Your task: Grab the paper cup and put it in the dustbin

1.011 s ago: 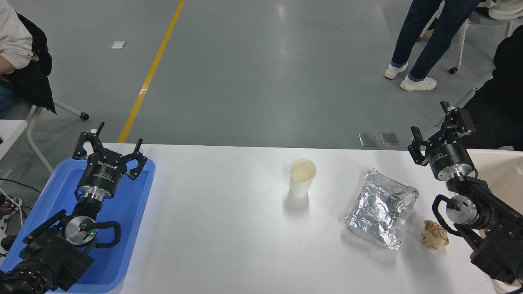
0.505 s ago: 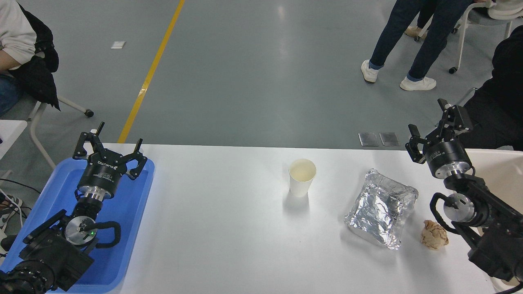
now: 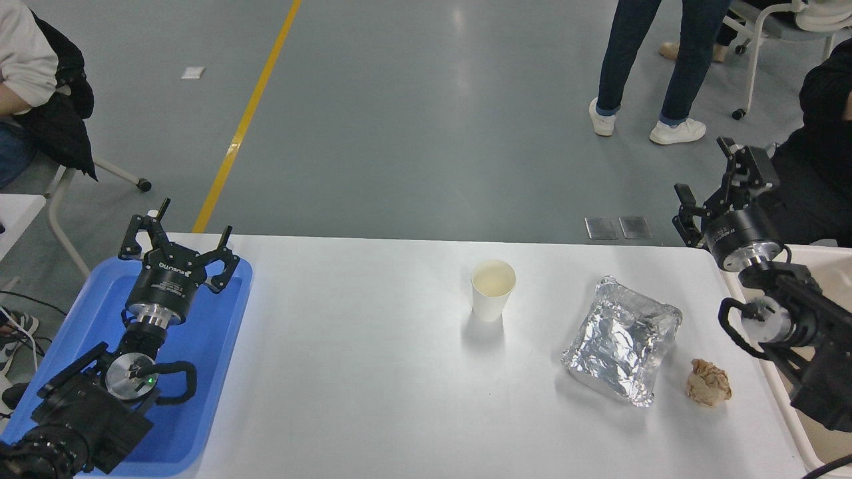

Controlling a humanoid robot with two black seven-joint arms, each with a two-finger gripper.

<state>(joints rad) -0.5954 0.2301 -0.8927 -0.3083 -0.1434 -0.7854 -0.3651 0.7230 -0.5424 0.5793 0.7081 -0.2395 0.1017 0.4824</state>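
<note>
Tapered white paper cup (image 3: 493, 290) upright on smooth table (image 3: 373, 372), crinkled foil container (image 3: 622, 348) right of it, right gripper (image 3: 722, 193) fingers spread, empty, left gripper (image 3: 178, 238) splayed over blue tray (image 3: 213, 332)

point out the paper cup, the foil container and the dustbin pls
paper cup (image 3: 492, 303): head view, on its white outer wall below the rim.
foil container (image 3: 622, 339): head view, middle of the crinkled silver top.
dustbin (image 3: 822, 259): head view, on its cream far rim at the table's right end.

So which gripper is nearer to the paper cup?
Right. The right gripper is past the table's far right corner, beyond the foil container; the left gripper hangs over the blue tray, farther from the paper cup.
</note>
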